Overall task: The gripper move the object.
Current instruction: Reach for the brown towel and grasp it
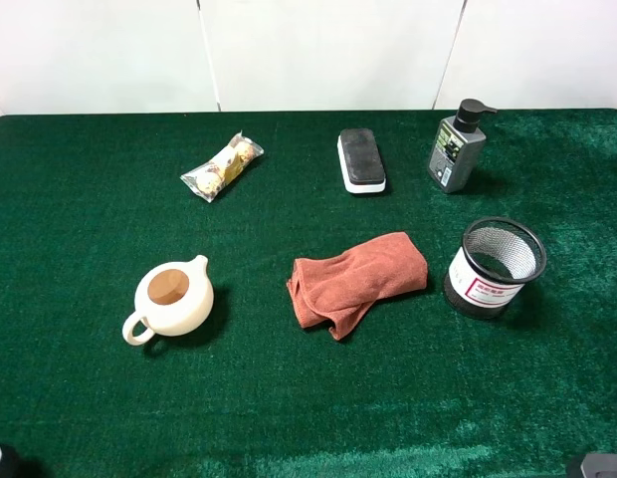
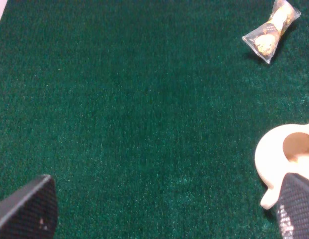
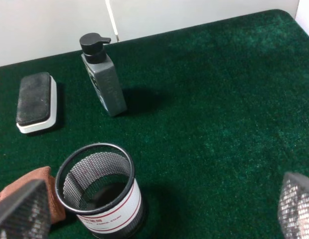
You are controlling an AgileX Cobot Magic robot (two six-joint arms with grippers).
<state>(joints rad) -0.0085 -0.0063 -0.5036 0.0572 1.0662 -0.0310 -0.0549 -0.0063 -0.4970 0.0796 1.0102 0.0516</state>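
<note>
1. Left gripper (image 2: 162, 206) is hanging wide open over green cloth (image 2: 119, 99); cream teapot (image 2: 289, 154) is sitting just beside one finger (image 2: 296, 209), ungrasped.
2. Right gripper (image 3: 159, 204) is gaping likewise; mesh pen cup (image 3: 99, 191) is standing near one finger (image 3: 22, 211), not between the two.

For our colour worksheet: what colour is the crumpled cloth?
The cloth is rust orange, clearest in the exterior high view.

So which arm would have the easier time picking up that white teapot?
Probably the left. The teapot sits on the left side of the table, and the left wrist view shows it right beside the open left jaws. The right jaws face the mesh cup and pump bottle instead.
</note>
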